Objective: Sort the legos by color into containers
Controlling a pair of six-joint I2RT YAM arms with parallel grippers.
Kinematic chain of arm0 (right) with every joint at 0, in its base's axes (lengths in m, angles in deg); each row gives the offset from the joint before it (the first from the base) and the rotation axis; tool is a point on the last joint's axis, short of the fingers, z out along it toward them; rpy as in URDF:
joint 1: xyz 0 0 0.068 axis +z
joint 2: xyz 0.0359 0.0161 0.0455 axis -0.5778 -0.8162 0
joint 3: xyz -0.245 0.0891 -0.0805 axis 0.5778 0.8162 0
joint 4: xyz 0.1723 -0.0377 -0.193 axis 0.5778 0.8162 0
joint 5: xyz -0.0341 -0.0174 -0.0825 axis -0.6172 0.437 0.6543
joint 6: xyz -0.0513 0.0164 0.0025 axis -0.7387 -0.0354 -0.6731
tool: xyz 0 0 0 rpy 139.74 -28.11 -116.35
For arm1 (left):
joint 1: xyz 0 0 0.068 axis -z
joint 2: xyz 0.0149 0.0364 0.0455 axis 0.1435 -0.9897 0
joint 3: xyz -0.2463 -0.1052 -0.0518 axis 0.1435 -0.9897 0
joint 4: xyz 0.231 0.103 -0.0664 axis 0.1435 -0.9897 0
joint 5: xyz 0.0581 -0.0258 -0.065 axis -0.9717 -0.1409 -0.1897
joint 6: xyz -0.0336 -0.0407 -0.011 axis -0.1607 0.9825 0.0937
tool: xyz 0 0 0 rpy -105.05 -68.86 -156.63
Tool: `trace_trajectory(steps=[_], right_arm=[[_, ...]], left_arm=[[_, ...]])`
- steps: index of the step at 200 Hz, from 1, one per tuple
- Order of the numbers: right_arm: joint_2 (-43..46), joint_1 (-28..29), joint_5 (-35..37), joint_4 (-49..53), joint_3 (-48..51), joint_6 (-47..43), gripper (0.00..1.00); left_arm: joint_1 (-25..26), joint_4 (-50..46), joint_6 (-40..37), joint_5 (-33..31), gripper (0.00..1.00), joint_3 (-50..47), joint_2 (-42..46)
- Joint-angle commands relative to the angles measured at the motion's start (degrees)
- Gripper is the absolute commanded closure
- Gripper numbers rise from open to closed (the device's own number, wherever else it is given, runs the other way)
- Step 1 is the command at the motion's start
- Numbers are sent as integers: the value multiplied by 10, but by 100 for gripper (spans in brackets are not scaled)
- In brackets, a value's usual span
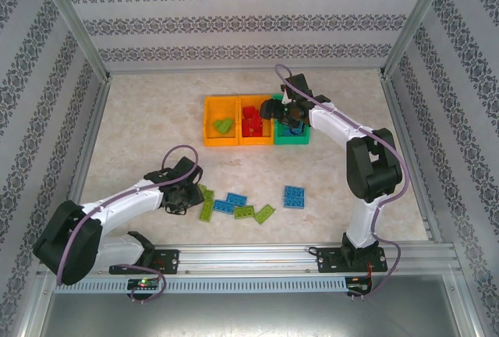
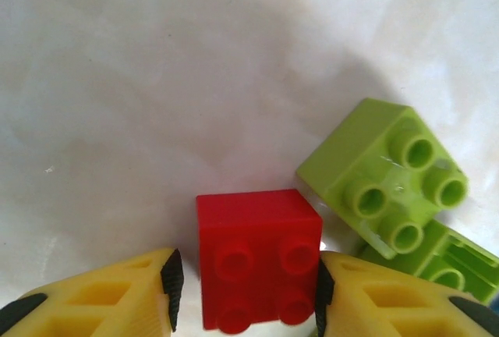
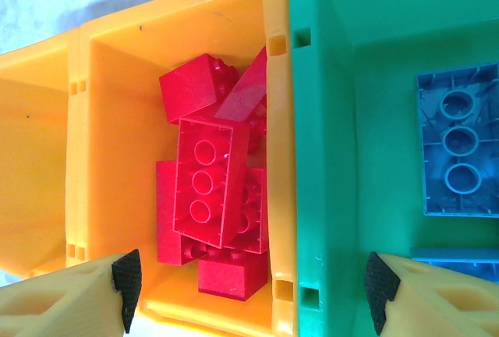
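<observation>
In the left wrist view a small red lego (image 2: 257,255) lies on the table between the fingers of my left gripper (image 2: 245,278). The gripper is open: the right pad touches the brick and a gap shows at the left pad. Two light green legos (image 2: 386,173) lie just to its right. My right gripper (image 3: 249,290) hangs open and empty over the wall between the middle orange bin (image 3: 277,157), which holds several red legos (image 3: 207,181), and the green bin (image 3: 327,157), which holds blue legos (image 3: 460,150). The left orange bin (image 1: 210,130) holds two green legos (image 1: 224,125).
More legos lie on the table near the front: green ones (image 1: 207,200) (image 1: 263,213) and blue ones (image 1: 236,199) (image 1: 294,195). The three bins stand in a row at the middle back. Patterned walls and metal posts (image 1: 74,33) enclose the table.
</observation>
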Motion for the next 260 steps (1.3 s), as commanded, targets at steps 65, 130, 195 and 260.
trace_trajectory(steps=[65,130,195,260], right_arm=[[57,-13,-2,0,35,-25,22],[166,-35,20,-4,160,-56,21],[278,-41,32,48,318,-13,20],[397,18,43,95,438,96,16]], left_arm=[[5,-56,-32,-50,72,22,12],[5,-111,-101,-103,74,158,58],[6,1,-230,39,76,455,-234],[5,-60,-294,52,75,768,-488]])
